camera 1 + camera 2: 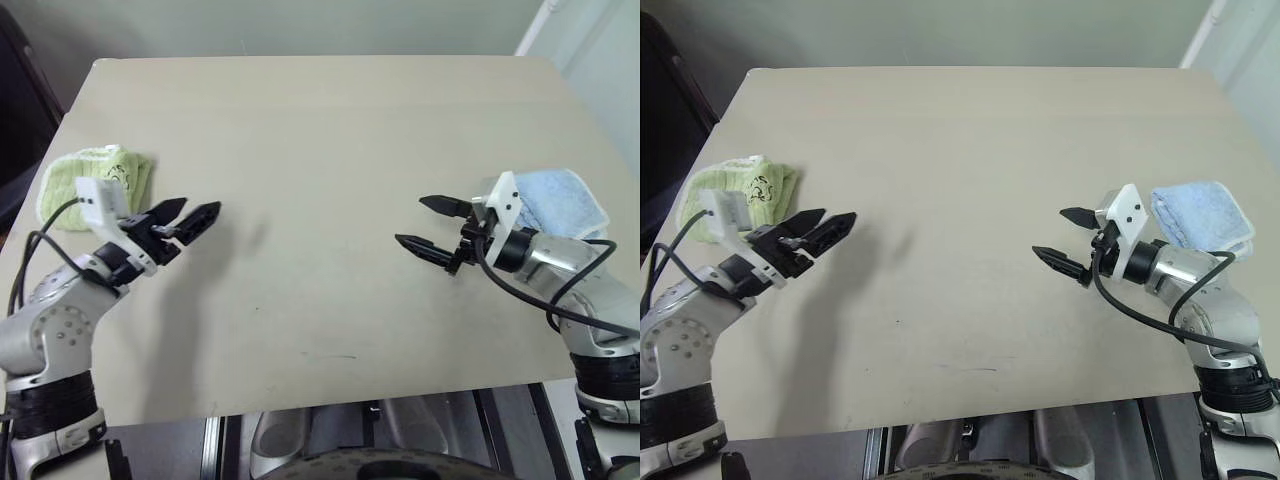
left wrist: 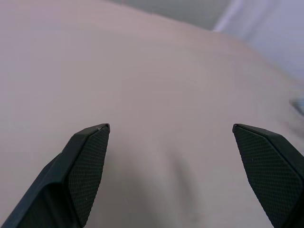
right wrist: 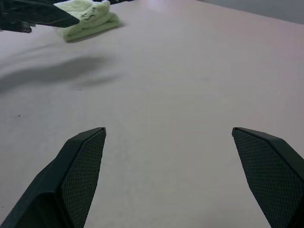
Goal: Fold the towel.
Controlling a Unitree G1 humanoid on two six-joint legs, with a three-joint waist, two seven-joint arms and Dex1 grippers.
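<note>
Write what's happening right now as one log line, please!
green towel: folded, table's left edge | blue towel: right edge | left gripper: open, empty | right gripper: open, empty

A bare test room, likely a lab: a plain beige table (image 1: 320, 150) before blank pale walls (image 1: 300, 25).

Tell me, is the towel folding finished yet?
It looks done: the green towel lies as a folded bundle at the table's left edge. Both the left gripper and right gripper are open and empty. Nothing visible seems left to fold.
</note>
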